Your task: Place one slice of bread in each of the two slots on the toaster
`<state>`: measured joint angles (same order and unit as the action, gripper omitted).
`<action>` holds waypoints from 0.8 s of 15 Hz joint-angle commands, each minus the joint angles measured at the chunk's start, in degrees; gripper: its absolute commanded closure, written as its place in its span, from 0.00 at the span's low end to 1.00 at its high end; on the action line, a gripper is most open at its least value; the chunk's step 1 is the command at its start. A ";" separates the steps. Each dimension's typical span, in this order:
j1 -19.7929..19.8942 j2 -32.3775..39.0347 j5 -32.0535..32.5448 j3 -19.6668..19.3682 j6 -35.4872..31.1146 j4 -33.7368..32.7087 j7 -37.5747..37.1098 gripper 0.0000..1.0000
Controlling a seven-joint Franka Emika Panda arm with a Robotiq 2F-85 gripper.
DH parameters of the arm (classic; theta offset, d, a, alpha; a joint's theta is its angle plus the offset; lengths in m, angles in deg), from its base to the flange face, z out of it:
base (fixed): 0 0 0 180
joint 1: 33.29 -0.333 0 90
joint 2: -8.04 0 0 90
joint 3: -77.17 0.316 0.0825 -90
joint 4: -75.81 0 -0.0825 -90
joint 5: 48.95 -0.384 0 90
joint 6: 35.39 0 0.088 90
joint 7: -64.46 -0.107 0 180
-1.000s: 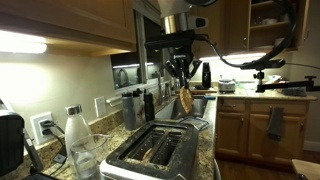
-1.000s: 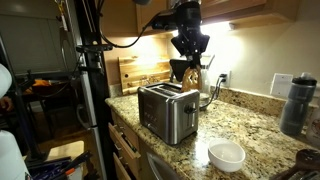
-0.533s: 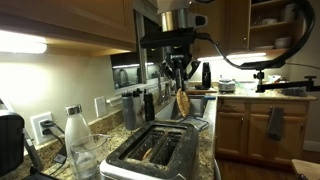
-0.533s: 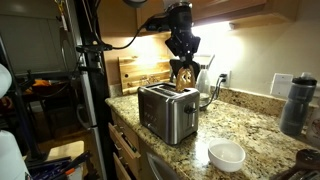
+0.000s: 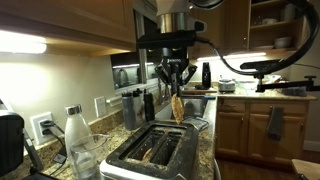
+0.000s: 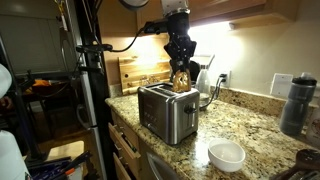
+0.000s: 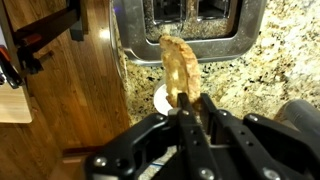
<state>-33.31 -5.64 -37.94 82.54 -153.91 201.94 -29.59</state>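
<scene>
Your pincer (image 5: 177, 82) is gripping one slice of bread (image 5: 177, 106) by its upper edge, jaws closed down to the slice's thickness. The wrist view is showing the fingers (image 7: 207, 115) pinching it from both sides. The slice is hanging upright above the toaster (image 5: 155, 150), over the end farthest from that camera, outside both slots (image 5: 150, 150). In an exterior view the slice (image 6: 181, 80) is sitting just above the toaster's top (image 6: 167, 112); I can't tell whether it's touching.

Around the toaster:
- A wooden cutting board (image 6: 133, 72) is standing upright behind it.
- A white bowl (image 6: 227, 155) is sitting on the granite worktop (image 6: 255, 128), in front of the toaster and to one side.
- A dark bottle (image 6: 293, 100) is standing well apart from the toaster, at the frame edge.
- A clear bottle (image 5: 75, 132) with a silver cap and a glass (image 5: 88, 156) are standing just beside the toaster.
- A black appliance (image 5: 8, 142) is sitting to the left of them, nearer the camera.

Hard to read:
- The pincer body is covering the slice's gripped edge in both exterior views.
- The slots are showing dim, with tan patches inside. I can't tell whether that's bread or the wire guides.
- In the wrist view the toaster (image 7: 190, 22) is getting cut off by the top of the frame, so only part of the slots is showing.
- A pale round thing (image 7: 160, 97) is lying on the worktop behind the slice, mostly hidden. I can't identify it.
- The black appliance is getting clipped by the frame edge.
</scene>
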 commanded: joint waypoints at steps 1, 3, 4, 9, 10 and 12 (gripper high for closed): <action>-0.46 -3.91 -3.43 -0.30 -1.52 2.98 3.67 0.95; -0.44 -4.20 -4.52 -0.09 -1.42 2.91 4.91 0.95; -0.51 -4.13 -5.30 -0.03 -1.81 2.89 5.84 0.95; -0.96 -3.71 -8.01 1.20 -2.59 3.00 7.45 0.95; -1.18 -3.61 -7.92 1.62 -2.76 3.12 7.09 0.95; -1.49 -3.38 -8.16 2.35 -3.04 3.37 6.70 0.95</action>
<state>-34.13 -6.80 -44.85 84.22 -154.85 202.36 -22.71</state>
